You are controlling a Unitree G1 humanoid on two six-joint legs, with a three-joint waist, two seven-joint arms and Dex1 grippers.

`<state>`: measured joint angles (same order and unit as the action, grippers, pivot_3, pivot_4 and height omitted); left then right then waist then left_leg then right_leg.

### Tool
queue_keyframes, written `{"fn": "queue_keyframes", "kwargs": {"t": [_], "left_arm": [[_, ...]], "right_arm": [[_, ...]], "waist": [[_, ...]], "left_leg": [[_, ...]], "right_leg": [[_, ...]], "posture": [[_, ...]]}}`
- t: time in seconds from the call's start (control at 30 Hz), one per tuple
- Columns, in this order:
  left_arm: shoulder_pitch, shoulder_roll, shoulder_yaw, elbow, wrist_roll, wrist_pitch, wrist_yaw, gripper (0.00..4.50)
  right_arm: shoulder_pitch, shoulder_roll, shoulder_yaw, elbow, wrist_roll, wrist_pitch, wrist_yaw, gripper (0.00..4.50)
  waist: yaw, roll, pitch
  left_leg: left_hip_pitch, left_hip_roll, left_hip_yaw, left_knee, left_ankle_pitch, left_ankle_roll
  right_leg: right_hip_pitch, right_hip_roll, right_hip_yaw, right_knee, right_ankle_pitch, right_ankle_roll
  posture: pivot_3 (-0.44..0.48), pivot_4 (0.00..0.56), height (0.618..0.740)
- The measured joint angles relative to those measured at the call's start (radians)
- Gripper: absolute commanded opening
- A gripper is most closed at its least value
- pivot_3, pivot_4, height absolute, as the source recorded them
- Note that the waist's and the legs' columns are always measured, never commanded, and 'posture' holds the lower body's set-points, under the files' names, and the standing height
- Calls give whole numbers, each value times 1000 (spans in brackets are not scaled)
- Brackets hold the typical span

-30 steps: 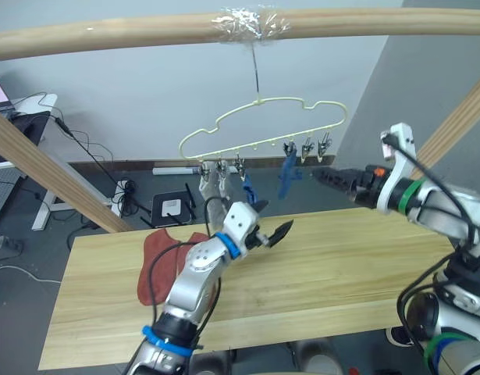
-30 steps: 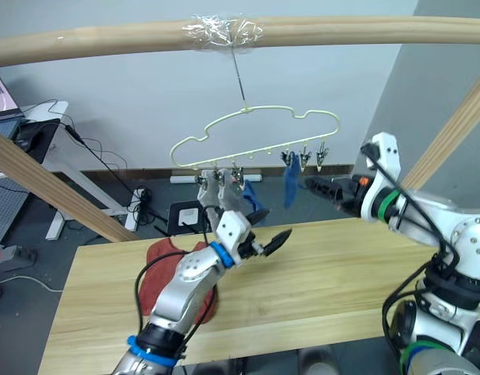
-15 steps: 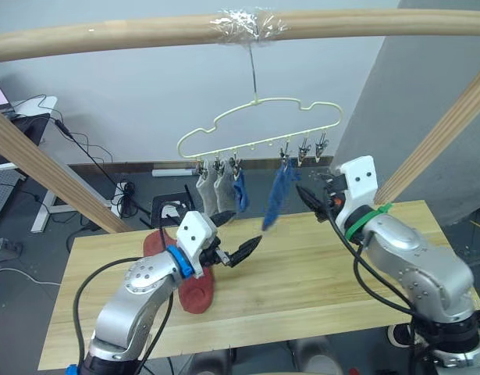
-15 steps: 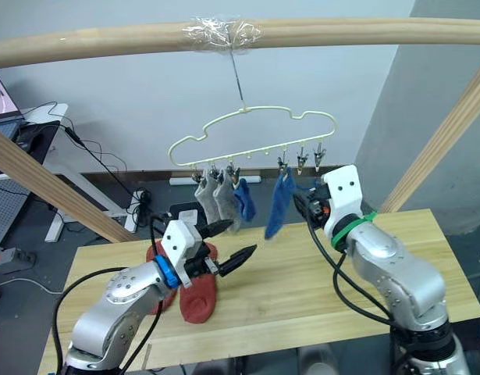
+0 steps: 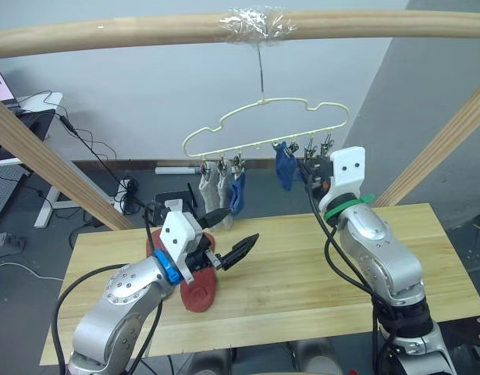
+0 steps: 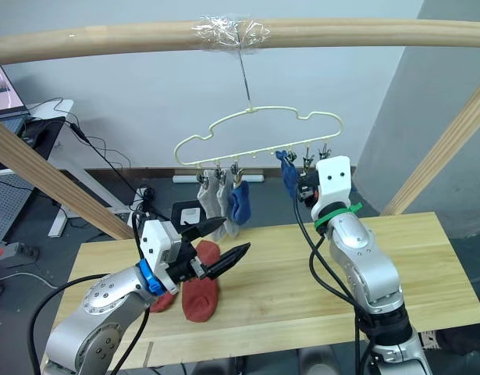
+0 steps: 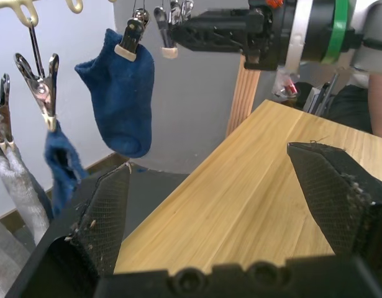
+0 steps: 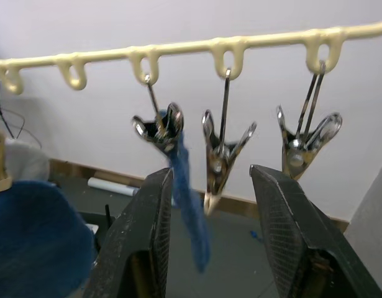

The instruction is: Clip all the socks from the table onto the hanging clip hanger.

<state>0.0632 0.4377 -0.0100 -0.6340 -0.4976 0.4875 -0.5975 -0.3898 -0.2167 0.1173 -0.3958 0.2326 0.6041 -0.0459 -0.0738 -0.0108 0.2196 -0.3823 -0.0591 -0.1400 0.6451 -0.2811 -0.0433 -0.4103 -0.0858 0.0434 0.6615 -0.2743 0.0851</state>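
1. The clip hanger (image 5: pixel 264 125) hangs by its hook from a wooden pole (image 5: pixel 146 31) overhead, above the far edge of the bench (image 5: pixel 302 273).
2. Four socks are clipped to it. Two grey socks (image 5: pixel 211 186) and one blue sock (image 5: pixel 237 191) hang together above and just beyond the left hand (image 5: pixel 224 238). A second blue sock (image 5: pixel 285 166) hangs just beside the right hand (image 8: pixel 209 186), on its left.
3. Two rust-red socks (image 5: pixel 194 285) lie on the bench, partly overlapping. They are below and slightly behind the left hand, under its wrist.
4. The left hand hovers above the bench with its two black fingers (image 7: pixel 333 186) spread wide apart and holding nothing. It points toward the right arm.
5. In the left wrist view, the second blue sock hangs beyond the left finger, and bare bench planks run between the fingers.
6. The right hand is raised at the level of the clips, right of the second blue sock. Its fingers (image 8: pixel 144 236) stand apart and grip nothing.
7. In the right wrist view, an empty metal clip (image 8: pixel 220 158) hangs between and beyond the right hand's fingers. A further empty clip (image 8: pixel 305 143) hangs just past one finger, and the clip holding blue fabric hangs over the other finger.
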Motion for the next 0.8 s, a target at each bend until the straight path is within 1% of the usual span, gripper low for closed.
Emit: {"fn": "queue_keyframes", "kwargs": {"t": [0.3, 0.8], "left_arm": [[17, -13, -16, -49, -12, 3, 36, 4500], [43, -2, -29, -39, -2, -41, 19, 4500]], "right_arm": [[-36, 64, -24, 57, -54, -12, 2, 2046], [-100, 143, -52, 138, -96, -51, 9, 2046]], "waist": [[2, 0, 0], [4, 0, 0]], "left_leg": [[0, 0, 0, 0, 0, 0], [0, 0, 1, 0, 0, 0]], "right_leg": [[0, 0, 0, 1, 0, 0], [-1, 0, 0, 1, 1, -1]], "posture": [[-39, 202, 740], [-32, 203, 740]]}}
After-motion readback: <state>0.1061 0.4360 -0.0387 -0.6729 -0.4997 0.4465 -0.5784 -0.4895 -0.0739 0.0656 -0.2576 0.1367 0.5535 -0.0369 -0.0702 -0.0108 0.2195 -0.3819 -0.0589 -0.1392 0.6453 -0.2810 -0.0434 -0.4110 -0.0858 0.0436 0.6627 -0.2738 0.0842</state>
